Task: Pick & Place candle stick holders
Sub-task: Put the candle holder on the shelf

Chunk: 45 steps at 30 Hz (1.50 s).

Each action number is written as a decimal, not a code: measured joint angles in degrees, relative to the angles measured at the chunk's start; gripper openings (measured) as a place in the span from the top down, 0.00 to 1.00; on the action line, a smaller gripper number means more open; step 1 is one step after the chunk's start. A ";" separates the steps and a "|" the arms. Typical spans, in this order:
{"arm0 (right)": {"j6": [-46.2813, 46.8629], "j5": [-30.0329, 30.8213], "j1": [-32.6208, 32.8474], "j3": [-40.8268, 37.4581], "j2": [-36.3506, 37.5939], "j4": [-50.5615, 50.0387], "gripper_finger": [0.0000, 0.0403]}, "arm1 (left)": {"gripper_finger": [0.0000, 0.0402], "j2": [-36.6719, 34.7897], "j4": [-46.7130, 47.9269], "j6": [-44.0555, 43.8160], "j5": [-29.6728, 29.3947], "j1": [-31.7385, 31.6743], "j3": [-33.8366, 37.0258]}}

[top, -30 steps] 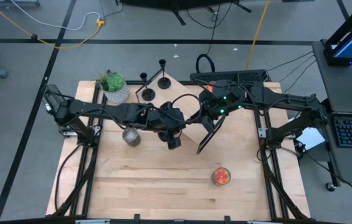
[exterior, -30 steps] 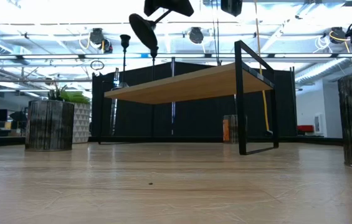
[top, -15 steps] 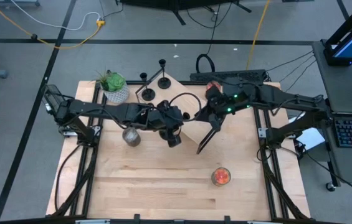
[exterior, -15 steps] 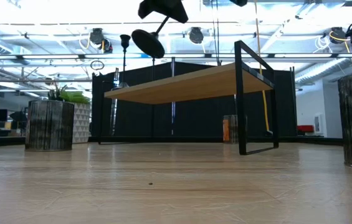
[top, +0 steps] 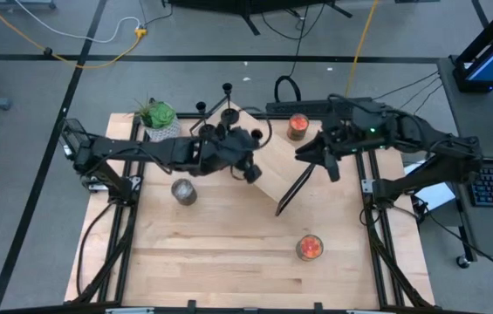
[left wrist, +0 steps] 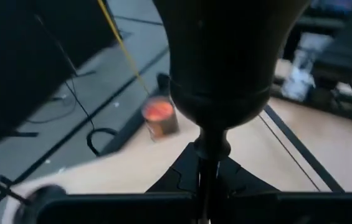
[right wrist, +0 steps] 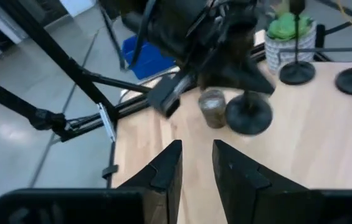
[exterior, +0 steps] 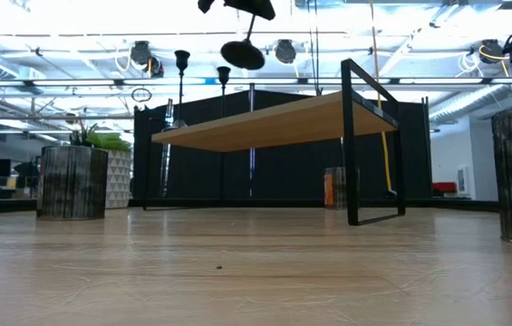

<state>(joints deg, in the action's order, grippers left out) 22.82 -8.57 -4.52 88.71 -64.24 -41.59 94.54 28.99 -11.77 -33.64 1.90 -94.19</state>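
Clamped shut on the thin stem of one candle stick holder (exterior: 244, 54), left hand (top: 246, 166); base hanging downward in the air over the back part of the raised wooden shelf (exterior: 274, 122), stem leaning a little. Two more holders (right wrist: 297, 73) standing on that shelf near the plant pot (top: 160, 122).

Best to level the disc base before lowering, so as to land flat rather than on its rim. Pick a bare patch of shelf beside the standing pair, apart from their bases. Lower straight, release only once the base sits flat, then lift clear along the stem.

Right hand (right wrist: 194, 168) moving away to the right, near the orange jar candle (top: 297, 127), fingers narrowly apart, holding nothing.
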 joint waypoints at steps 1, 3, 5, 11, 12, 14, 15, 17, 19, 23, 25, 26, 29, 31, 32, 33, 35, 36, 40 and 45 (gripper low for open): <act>-0.16 1.04 0.39 0.00 0.54 -0.85 0.79 | 0.99 0.00 -1.59 0.44 -0.03 -0.68 0.00; -0.43 1.79 1.25 0.00 1.77 -1.30 0.79 | 0.99 -0.12 -3.89 1.18 -0.13 -2.01 0.05; -0.60 2.85 2.36 0.00 2.63 -1.93 0.79 | 0.99 -0.22 -6.73 1.17 -0.18 -3.44 1.06; -1.02 2.85 5.71 0.00 3.87 -2.12 0.79 | 0.99 -0.16 -14.87 0.93 -3.22 -6.66 5.44; -1.02 2.83 6.21 0.00 3.96 -2.17 0.79 | 0.99 -0.20 -16.93 0.76 -3.89 -7.01 6.80; -1.02 2.83 7.26 0.00 3.97 -2.36 0.79 | 0.99 -0.12 -19.70 0.17 -6.52 -7.34 9.67; -1.02 2.83 7.82 0.00 3.98 -2.68 0.79 | 0.99 -0.03 -21.21 -0.38 -7.77 -7.50 11.06; -1.02 2.81 8.77 0.00 3.97 -3.43 0.79 | 0.99 0.00 -23.86 -1.35 -9.26 -7.61 13.35; -1.04 2.81 9.50 0.00 3.97 -4.18 0.79 | 0.99 -0.07 -26.79 -1.49 -11.30 -7.61 15.48; -1.04 2.81 10.82 0.00 3.97 -4.61 0.79 | 0.99 -0.04 -30.23 -2.25 -16.51 -7.44 19.75; -1.04 2.81 11.32 0.00 3.97 -4.58 0.79 | 0.99 -0.04 -31.02 -2.33 -18.69 -7.46 20.92; -1.06 2.81 11.48 0.00 3.97 -4.60 0.79 | 0.99 -0.07 -31.17 -2.48 -19.05 -7.46 21.24; -1.27 2.79 11.83 0.00 3.97 -4.58 0.79 | 0.99 -0.07 -32.50 -2.51 -19.31 -7.91 22.36; -1.45 2.80 11.83 0.00 3.97 -4.61 0.79 | 0.99 -0.07 -33.78 -2.46 -19.80 -8.37 23.17; -1.45 2.79 11.83 0.00 3.97 -4.58 0.79 | 0.99 -0.07 -33.81 -2.35 -20.47 -8.61 23.40; -1.45 2.79 11.83 0.00 3.97 -4.58 0.79 | 0.99 -0.07 -33.72 -2.31 -21.17 -8.84 23.62; -1.45 2.79 11.83 0.00 3.97 -4.58 0.79 | 0.99 -0.07 -33.59 -2.01 -21.99 -9.27 23.69; -1.45 2.79 11.83 0.00 3.97 -4.58 0.79 | 0.99 -0.07 -33.63 -1.76 -22.00 -9.48 23.69; -1.45 2.79 11.83 0.00 3.97 -4.58 0.79 | 0.99 -0.07 -33.57 -1.44 -21.38 -10.52 23.69; -1.45 2.79 11.83 0.00 3.97 -4.56 0.79 | 0.99 -0.07 -33.24 -0.55 -21.49 -11.03 23.69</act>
<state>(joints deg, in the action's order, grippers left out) 21.37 -5.78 7.31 88.71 -60.27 -46.15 94.48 -4.25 -12.32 -55.13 -9.13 -70.50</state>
